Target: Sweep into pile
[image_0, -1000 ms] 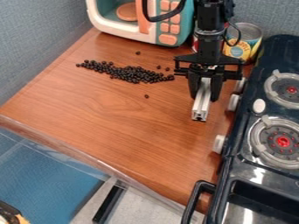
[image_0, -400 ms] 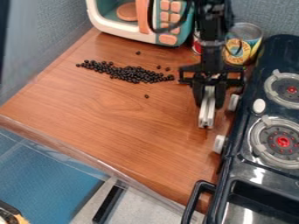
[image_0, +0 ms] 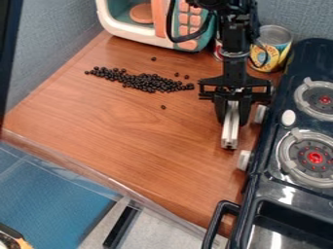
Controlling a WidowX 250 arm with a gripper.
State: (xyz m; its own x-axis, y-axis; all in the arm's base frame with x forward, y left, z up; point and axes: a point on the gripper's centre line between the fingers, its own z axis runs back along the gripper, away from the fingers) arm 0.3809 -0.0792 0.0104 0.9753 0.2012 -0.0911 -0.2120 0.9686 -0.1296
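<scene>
The black gripper point(image_0: 232, 114) hangs over the right side of the wooden table, beside the stove's edge. Its fingers are shut on a pale metal bar point(image_0: 230, 133), which points toward the table's front edge. Small black beads point(image_0: 148, 82) lie in a long band left of the gripper, stretching toward the upper left. A single bead point(image_0: 163, 107) sits below the band, another point(image_0: 154, 59) above it, and a couple more lie near its right end. The bar and the beads are apart.
A toy microwave point(image_0: 170, 41) stands at the back, with cans point(image_0: 270, 48) behind the arm to the right. The black toy stove point(image_0: 263, 170) runs along the right side, its knobs facing the table point(image_0: 123, 141). A clear ledge lines the front edge.
The gripper has moved a little right and toward the front with the bar in it. The beads lie as before. A dark strip has appeared at the upper left edge.
</scene>
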